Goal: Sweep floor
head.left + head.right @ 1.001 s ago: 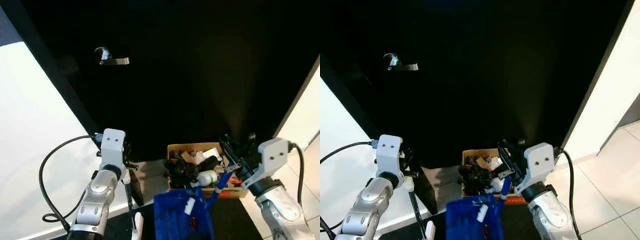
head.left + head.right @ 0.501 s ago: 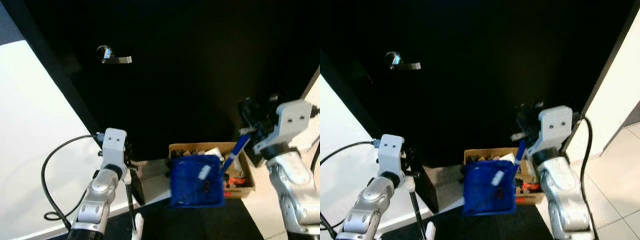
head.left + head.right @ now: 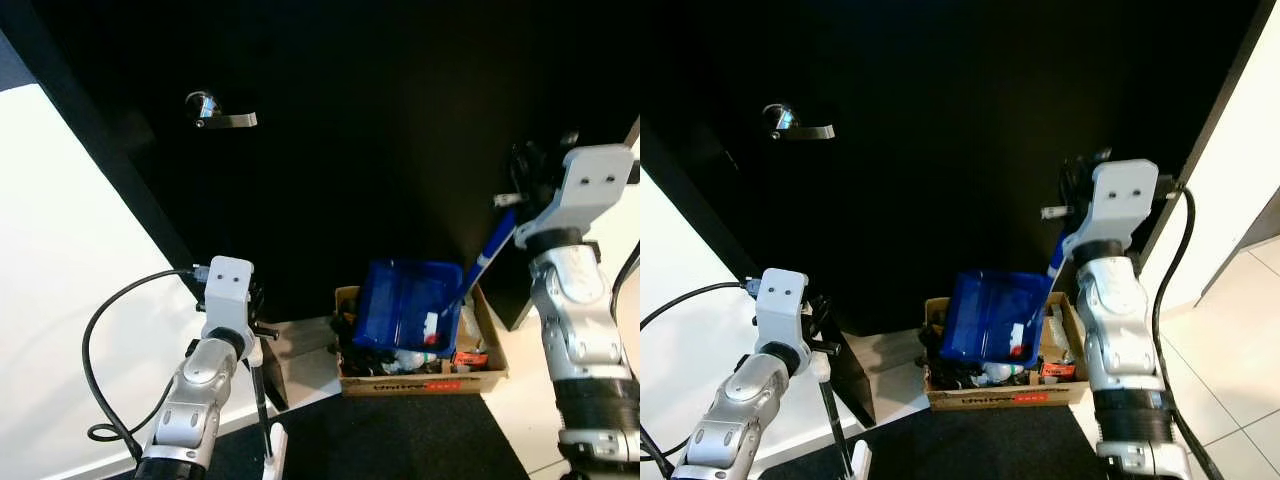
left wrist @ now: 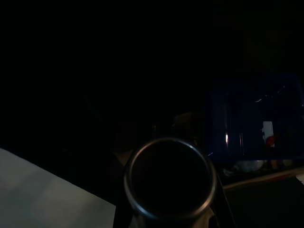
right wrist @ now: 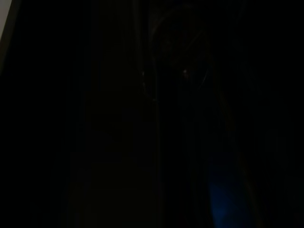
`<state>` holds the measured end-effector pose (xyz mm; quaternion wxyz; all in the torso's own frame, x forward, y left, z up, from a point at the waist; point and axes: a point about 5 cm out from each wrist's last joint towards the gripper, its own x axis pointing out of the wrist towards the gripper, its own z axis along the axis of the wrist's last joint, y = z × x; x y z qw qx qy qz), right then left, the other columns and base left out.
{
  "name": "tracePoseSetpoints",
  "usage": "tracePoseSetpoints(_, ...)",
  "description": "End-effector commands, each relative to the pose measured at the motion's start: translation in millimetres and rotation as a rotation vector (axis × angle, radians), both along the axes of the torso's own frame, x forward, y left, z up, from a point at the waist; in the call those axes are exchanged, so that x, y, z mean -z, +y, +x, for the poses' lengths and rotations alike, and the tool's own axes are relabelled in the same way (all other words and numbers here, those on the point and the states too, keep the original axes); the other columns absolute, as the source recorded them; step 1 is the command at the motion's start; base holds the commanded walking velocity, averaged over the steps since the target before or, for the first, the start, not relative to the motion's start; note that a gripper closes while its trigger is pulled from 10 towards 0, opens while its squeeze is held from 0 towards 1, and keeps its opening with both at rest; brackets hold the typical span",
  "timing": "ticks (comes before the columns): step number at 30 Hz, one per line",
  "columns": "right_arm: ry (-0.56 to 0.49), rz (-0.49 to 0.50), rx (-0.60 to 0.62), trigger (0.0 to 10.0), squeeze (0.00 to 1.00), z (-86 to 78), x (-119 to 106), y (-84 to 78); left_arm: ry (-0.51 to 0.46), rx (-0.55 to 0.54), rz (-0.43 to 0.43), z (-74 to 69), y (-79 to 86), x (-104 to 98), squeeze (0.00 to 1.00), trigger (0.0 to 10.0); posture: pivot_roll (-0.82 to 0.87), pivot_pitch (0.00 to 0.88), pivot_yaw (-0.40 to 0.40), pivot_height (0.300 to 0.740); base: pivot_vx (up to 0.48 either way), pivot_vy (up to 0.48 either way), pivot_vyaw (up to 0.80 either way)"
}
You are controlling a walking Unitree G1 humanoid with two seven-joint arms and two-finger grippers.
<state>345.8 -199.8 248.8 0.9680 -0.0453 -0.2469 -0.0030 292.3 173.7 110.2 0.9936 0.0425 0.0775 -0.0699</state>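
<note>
A blue dustpan [image 3: 408,303] hangs tilted over an open cardboard box [image 3: 420,382], its mouth pointing down into the box. A few small scraps, white and red, lie at the pan's lower edge. My right gripper [image 3: 515,195] is raised high against the black door, shut on the dustpan's blue handle [image 3: 490,258]. Lower left, my left gripper [image 3: 255,322] is shut on the thin black broom handle [image 3: 262,405], which stands upright with its white base [image 3: 274,455] near the floor. The left wrist view shows the handle's round end [image 4: 170,178] and the dustpan [image 4: 251,118].
A black door with a silver lever handle [image 3: 220,115] stands right behind the box. A white wall [image 3: 60,300] runs along the left. The box holds mixed rubbish, among it a white bottle. A dark mat [image 3: 400,440] lies before it, with pale tiles [image 3: 1230,400] to the right.
My right arm has lifted the dustpan from low in front of me up and over the box, tipping it toward the box. The left arm and the broom have stayed put.
</note>
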Motion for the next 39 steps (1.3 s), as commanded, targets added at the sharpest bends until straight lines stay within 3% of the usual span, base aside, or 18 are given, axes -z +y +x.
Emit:
tracePoseSetpoints(1,-0.098,-0.008,-0.003,10.0,0.0,-1.2,-17.0,3.4,-0.005,-0.024,0.03,-3.0,7.4,-1.7,0.0,10.0,-0.02,0.111,0.119,0.74,0.0,0.0,0.0)
tracePoseSetpoints(6,-0.142,-0.185,-0.096,10.0,0.0,5.6,-25.9,20.8,0.0,-0.034,0.028,-7.3,8.4,0.3,0.0,10.0,-0.02,0.13,0.101,0.74,0.0,0.0,0.0)
tracePoseSetpoints(8,-0.146,-0.222,-0.123,10.0,0.0,5.2,-24.8,25.4,0.003,-0.035,0.026,-8.1,7.9,1.1,0.0,10.0,-0.02,0.13,0.101,0.74,0.0,0.0,0.0)
tracePoseSetpoints(11,-0.167,-0.352,-0.212,10.0,0.0,1.7,-17.3,41.4,0.008,-0.036,0.017,-10.8,3.9,3.5,0.0,10.0,-0.03,0.141,0.085,0.74,0.0,0.0,0.0)
tracePoseSetpoints(21,-0.25,-0.564,-0.305,10.0,0.0,-3.7,-11.0,60.7,0.011,-0.037,0.005,-11.8,0.2,4.3,0.0,10.0,-0.03,0.15,0.075,0.74,0.0,0.0,0.0)
tracePoseSetpoints(26,-0.296,-0.647,-0.369,10.0,0.0,-11.3,-9.8,71.6,0.009,-0.039,0.006,-11.9,0.9,3.8,0.0,10.0,-0.03,0.149,0.076,0.74,0.0,0.0,0.0)
tracePoseSetpoints(33,-0.428,-0.902,-0.552,10.0,0.0,-38.0,1.7,98.5,0.01,-0.033,0.005,-10.9,-0.8,3.2,0.0,10.0,-0.04,0.148,0.085,0.74,0.0,0.0,0.0)
tracePoseSetpoints(39,-0.486,-0.992,-0.603,10.0,0.0,-45.1,4.0,105.7,0.007,-0.027,0.005,-9.1,-1.6,2.1,0.0,10.0,-0.04,0.147,0.088,0.74,0.0,0.0,0.0)
